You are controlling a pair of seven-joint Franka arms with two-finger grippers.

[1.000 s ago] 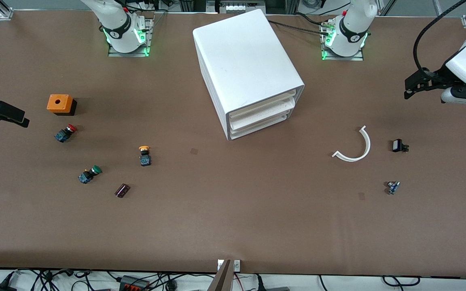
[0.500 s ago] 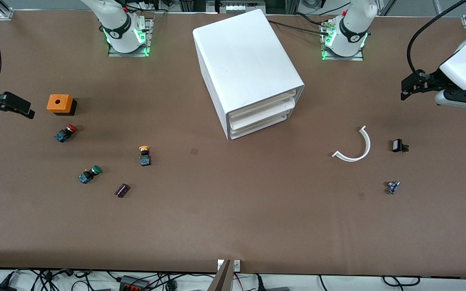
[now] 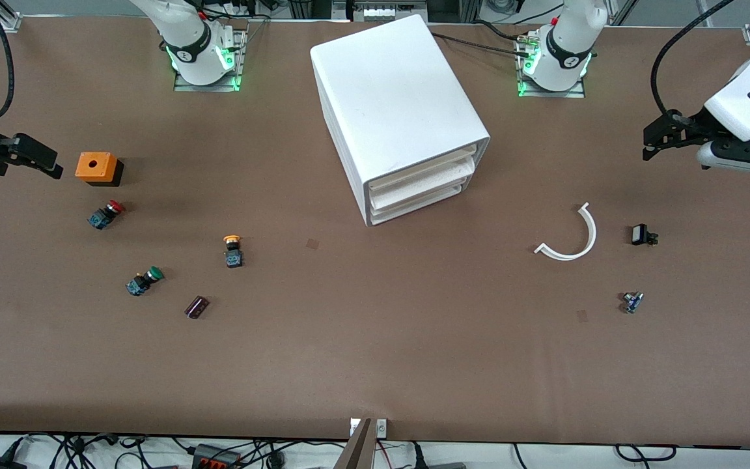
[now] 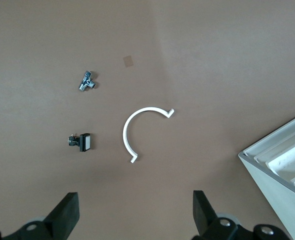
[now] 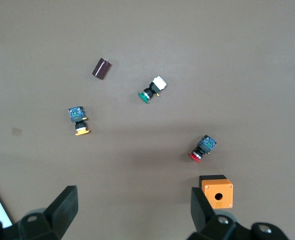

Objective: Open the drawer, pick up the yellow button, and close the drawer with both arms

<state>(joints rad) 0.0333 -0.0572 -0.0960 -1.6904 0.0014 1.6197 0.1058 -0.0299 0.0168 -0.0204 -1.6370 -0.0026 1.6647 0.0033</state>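
The drawer point(image 3: 422, 170) is closed; both grippers hover, fingers spread.

Both arms point(image 3: 749, 98) are glossy white with black bands, and green lights glow at their bases. Black cables loop along each one. Each ends in a matte black two-finger tool, the left tool point(image 4: 132, 215) and the right tool point(image 5: 132, 212) alike.
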